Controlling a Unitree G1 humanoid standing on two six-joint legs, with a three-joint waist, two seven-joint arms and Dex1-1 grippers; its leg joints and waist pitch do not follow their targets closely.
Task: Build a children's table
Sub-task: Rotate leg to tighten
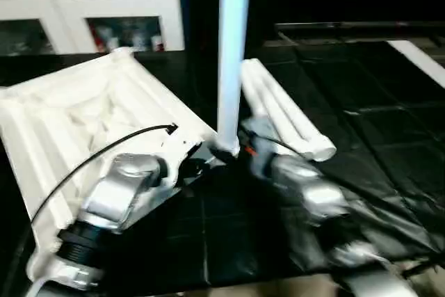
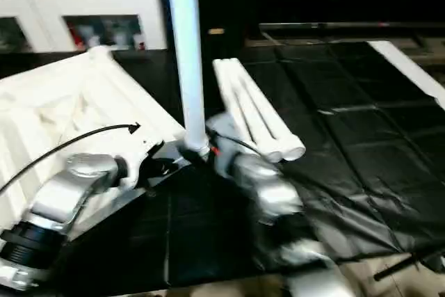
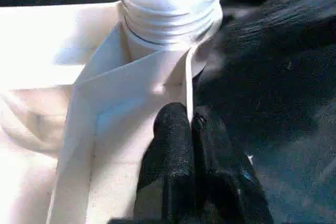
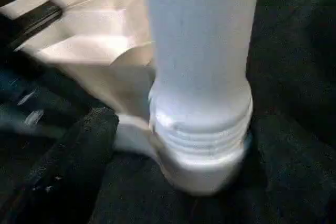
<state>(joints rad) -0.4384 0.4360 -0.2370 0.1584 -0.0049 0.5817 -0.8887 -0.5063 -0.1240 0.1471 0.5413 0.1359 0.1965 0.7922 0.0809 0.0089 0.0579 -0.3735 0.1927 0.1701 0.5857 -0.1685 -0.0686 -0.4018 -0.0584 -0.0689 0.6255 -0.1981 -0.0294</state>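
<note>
One leg [image 1: 232,53] stands upright in the upturned table top's [image 1: 83,116] corner socket; spare legs [image 1: 285,113] lie beside

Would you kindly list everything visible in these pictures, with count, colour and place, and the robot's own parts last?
table top: one, white, lying ribbed underside up on the dark floor covering, on the robot's left
upright leg: one, white, standing in the table top's near corner socket, threads still showing at its base
loose legs: at least two, white, lying side by side on the covering behind the upright leg
floor covering: one, black, creased sheet under everything
cabinet: one, white with glass doors, at the back left
left gripper: black fingers shut, at the table top's corner wall
right gripper: black, beside the upright leg's base, not clamped on it
</note>
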